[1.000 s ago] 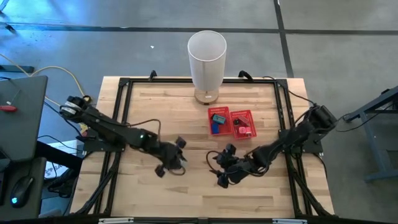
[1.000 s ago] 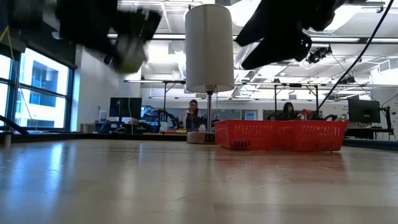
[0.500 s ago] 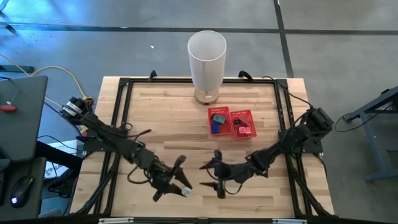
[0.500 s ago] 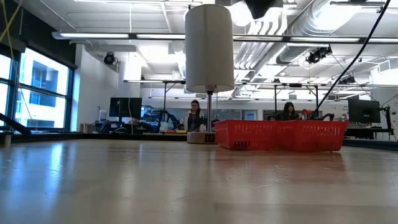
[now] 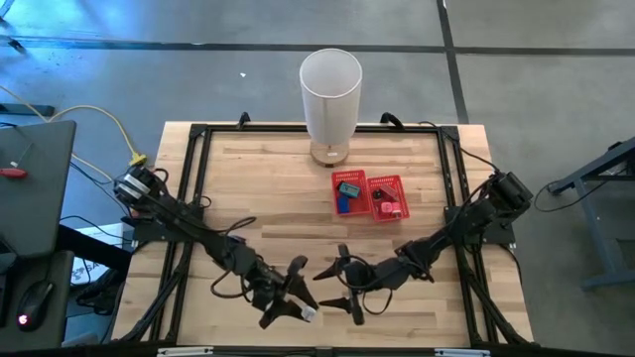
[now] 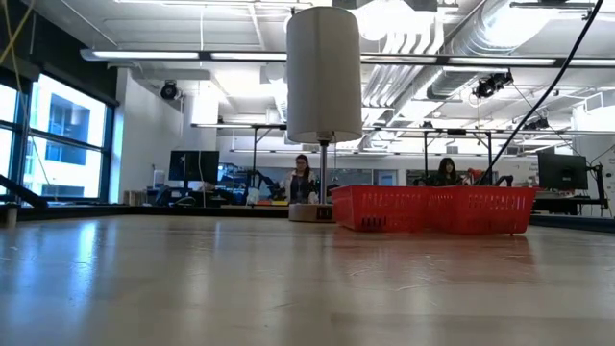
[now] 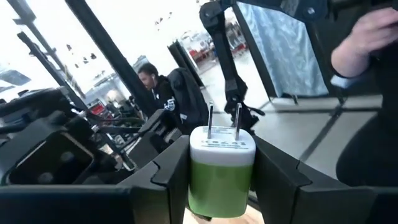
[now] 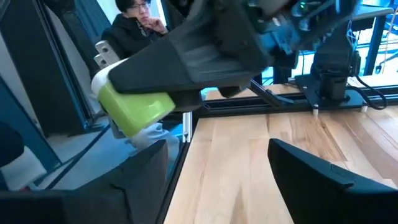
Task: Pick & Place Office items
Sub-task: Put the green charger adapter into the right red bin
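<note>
A green-and-white plug charger [image 7: 221, 163], one of the office items, sits between the fingers of my left gripper [image 5: 296, 301] above the table's near middle; it also shows in the right wrist view [image 8: 133, 104]. My right gripper [image 5: 333, 287] stands open just to its right, facing it, with nothing between its fingers. The red mesh tray [image 5: 369, 181] lies right of centre, with a blue and teal piece [image 5: 346, 190] in its left compartment and a pink and red piece [image 5: 388, 207] in its right one. Neither gripper shows in the low view. My left gripper pinches the charger's green body [image 7: 217, 186] by two opposite sides between its two fingers. The fingers lie about level, pointing toward the table's right and near side. The white end with its two metal prongs [image 7: 224, 118] sticks out past the fingertips. The charger is lifted clear of the table.
A tall white cylinder [image 5: 329, 104] stands on its foot at the far middle of the table. A black frame [image 5: 193, 169] runs along the table's edges. People sit in the room beyond the table [image 6: 300, 178].
My left gripper has gone toward the table's near edge and a little right, rising and tipping from pointing down to about level, with the charger still in its fingers. My right gripper has also risen and tipped up to level, shifting a little left. Both have left the low view upward.
</note>
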Controlling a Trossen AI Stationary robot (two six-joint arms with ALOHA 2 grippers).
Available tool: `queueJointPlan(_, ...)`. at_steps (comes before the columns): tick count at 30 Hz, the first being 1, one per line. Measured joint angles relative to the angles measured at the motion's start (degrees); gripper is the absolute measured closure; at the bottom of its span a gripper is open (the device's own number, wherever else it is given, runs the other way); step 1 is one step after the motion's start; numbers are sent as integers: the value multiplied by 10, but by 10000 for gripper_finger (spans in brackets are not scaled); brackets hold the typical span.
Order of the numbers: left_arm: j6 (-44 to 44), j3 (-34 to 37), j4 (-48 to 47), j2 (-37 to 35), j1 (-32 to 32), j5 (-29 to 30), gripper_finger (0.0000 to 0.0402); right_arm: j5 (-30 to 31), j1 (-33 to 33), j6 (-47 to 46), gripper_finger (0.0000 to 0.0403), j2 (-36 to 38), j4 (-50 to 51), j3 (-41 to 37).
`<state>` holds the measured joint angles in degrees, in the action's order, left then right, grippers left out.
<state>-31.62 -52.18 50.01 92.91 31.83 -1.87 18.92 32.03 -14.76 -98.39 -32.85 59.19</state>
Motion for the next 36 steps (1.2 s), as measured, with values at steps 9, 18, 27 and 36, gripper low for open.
queueJointPlan(9,61,0,47,25,-22,-30,265,-40,1,47,137,0,-8,0)
queueJointPlan(18,75,0,45,25,-35,-63,265,-105,1,60,137,0,-14,0)
queueJointPlan(27,77,0,45,25,-40,-44,265,-100,-16,61,137,0,-13,0)
queueJointPlan(36,98,0,45,25,-50,-49,265,-114,-18,74,137,0,-9,0)
